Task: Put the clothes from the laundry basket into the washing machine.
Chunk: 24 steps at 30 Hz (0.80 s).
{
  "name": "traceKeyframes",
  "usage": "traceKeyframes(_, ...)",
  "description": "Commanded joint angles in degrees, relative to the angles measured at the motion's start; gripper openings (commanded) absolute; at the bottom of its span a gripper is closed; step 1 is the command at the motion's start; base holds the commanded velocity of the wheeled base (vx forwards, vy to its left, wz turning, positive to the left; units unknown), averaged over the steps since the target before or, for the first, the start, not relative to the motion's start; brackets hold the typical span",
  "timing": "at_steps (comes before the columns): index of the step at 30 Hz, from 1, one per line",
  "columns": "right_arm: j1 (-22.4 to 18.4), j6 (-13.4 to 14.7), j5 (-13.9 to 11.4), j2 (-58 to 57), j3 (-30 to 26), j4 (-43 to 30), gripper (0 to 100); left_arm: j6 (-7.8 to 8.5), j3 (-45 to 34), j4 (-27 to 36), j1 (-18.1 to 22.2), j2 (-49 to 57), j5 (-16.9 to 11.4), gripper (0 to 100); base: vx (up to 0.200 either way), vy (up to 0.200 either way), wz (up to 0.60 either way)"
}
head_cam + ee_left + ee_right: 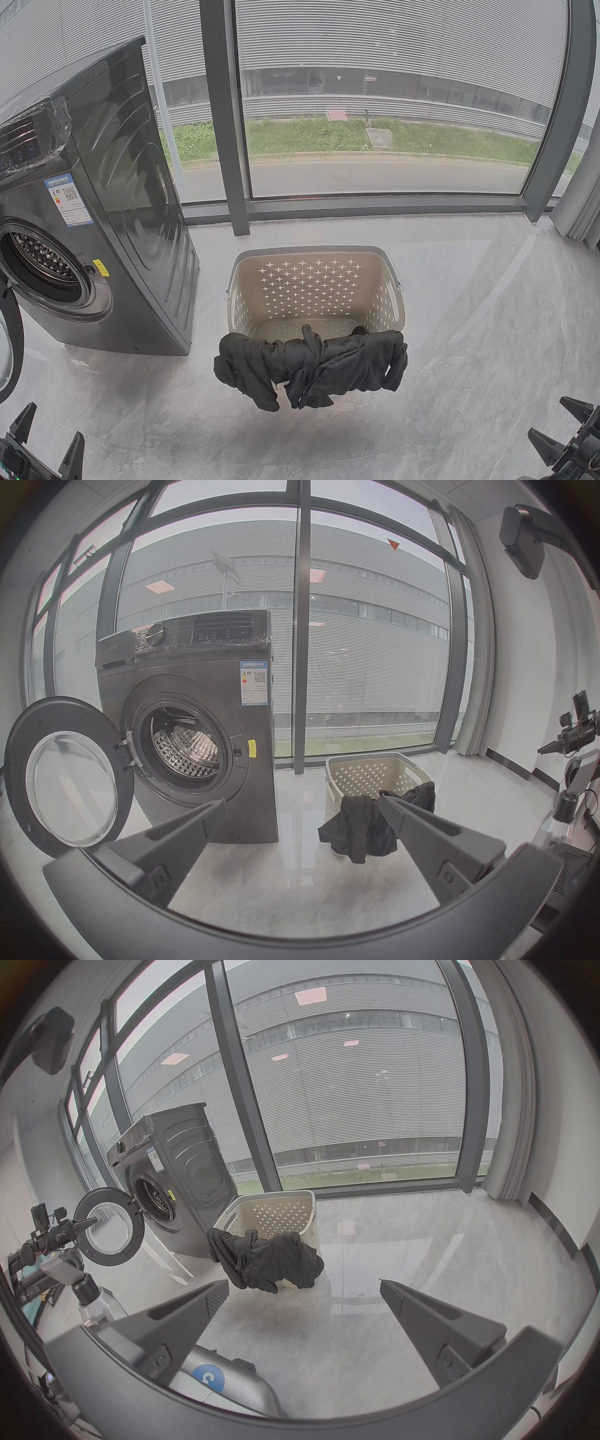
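A beige laundry basket stands on the floor in front of the window. Black clothes hang over its near rim. To the left stands the dark grey washing machine, with its round door swung open and the drum bare. My left gripper is open at the lower left, my right gripper open at the lower right, both well short of the basket.
Floor-to-ceiling windows with a dark pillar close the room behind the basket. A curtain hangs at the far right. Pale marble floor lies open around the basket and before the washer.
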State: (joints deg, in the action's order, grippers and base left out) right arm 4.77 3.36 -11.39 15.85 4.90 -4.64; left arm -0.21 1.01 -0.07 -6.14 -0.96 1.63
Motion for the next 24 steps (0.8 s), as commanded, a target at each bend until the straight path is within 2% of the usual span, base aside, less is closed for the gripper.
traceKeyframes(1,0.2,1.5,-0.3,6.9,1.7,1.3,100,0.03,-1.0,0.0,0.0,1.0,0.0,100,0.000,0.000,0.00)
traceKeyframes(3,0.6,2.6,-0.4,11.0,2.6,3.7,100,-0.06,-1.0,0.0,0.0,1.0,0.0,100,0.000,0.000,0.00)
traceKeyframes(5,1.1,2.7,-0.9,15.5,3.0,6.8,100,0.03,-1.0,0.0,0.0,1.0,0.0,100,0.000,0.000,0.00)
traceKeyframes(8,1.8,2.8,-1.7,22.1,3.0,11.9,100,0.03,-1.0,0.1,0.0,1.0,0.1,100,0.200,0.000,0.00)
traceKeyframes(13,2.8,3.0,-2.5,32.9,3.1,18.9,100,-0.06,-1.0,0.0,0.0,1.0,0.0,100,0.000,0.000,0.00)
traceKeyframes(14,3.0,3.1,-2.5,39.3,3.4,23.5,100,-0.06,-1.0,0.0,0.0,1.0,0.0,100,0.000,0.000,0.00)
traceKeyframes(17,3.6,3.1,-2.6,47.1,3.4,28.9,100,-0.06,-1.0,0.0,0.0,1.0,0.0,100,0.000,0.000,0.00)
traceKeyframes(24,6.7,3.3,-2.6,58.1,4.2,32.3,100,-0.06,-1.0,0.0,0.0,1.0,0.0,100,0.000,0.000,0.00)
